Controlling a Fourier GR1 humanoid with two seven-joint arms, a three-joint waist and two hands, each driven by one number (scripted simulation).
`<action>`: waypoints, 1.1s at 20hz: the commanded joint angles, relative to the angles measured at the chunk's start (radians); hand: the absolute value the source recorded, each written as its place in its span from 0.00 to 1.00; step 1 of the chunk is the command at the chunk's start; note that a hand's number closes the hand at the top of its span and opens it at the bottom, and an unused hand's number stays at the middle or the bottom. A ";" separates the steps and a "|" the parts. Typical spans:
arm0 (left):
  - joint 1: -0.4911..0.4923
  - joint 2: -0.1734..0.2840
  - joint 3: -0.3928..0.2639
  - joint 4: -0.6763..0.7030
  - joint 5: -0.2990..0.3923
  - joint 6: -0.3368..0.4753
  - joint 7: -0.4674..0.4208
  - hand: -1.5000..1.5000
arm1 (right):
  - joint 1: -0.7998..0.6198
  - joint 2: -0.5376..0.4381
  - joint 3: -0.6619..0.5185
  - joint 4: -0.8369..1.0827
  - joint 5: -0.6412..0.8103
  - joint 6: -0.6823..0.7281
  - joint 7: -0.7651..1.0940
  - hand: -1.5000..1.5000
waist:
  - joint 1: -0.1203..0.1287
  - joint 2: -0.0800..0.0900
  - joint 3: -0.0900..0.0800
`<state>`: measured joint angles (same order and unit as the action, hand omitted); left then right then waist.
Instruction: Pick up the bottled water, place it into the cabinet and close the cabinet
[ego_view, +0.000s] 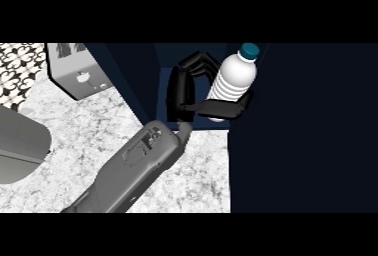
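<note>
Inside the cabinet (148, 75), the left hand (193, 85) curls round the bottled water (235, 80), gripping its ribbed lower body. It is likely light, smooth plastic, slippery and top-heavy; the mid-body hold suits it.

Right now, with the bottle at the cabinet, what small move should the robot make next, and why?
Probably ease the bottled water a little deeper into the cabinet and set it down before letting go. The robot hand is curled round the bottle, which stands roughly upright at the opening, and its base shows just below the thumb, but whether it rests on anything cannot be told.
</note>
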<state>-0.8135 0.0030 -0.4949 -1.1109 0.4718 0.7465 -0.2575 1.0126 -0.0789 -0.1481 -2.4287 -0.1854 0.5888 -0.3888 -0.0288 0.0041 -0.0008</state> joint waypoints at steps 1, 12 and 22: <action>0.003 -0.003 0.003 0.096 0.016 -0.026 -0.052 1.00 | -0.003 -0.007 -0.024 -0.112 -0.143 -0.013 0.079 0.00 | 0.004 0.002 0.000; -0.074 -0.003 0.155 0.384 0.107 -0.109 -0.215 1.00 | -0.025 -0.028 -0.068 -0.052 -0.173 0.032 0.060 0.00 | -0.011 0.006 0.000; -0.255 -0.003 0.139 0.704 0.027 -0.114 -0.277 1.00 | -0.058 -0.023 -0.065 -0.029 -0.153 0.031 0.060 0.00 | -0.021 0.012 0.000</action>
<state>-1.0333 0.0010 -0.3358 -0.5145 0.5432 0.6394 -0.5158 0.9593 -0.0968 -0.1965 -2.3993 -0.2464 0.6309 -0.3697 -0.0527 0.0143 -0.0007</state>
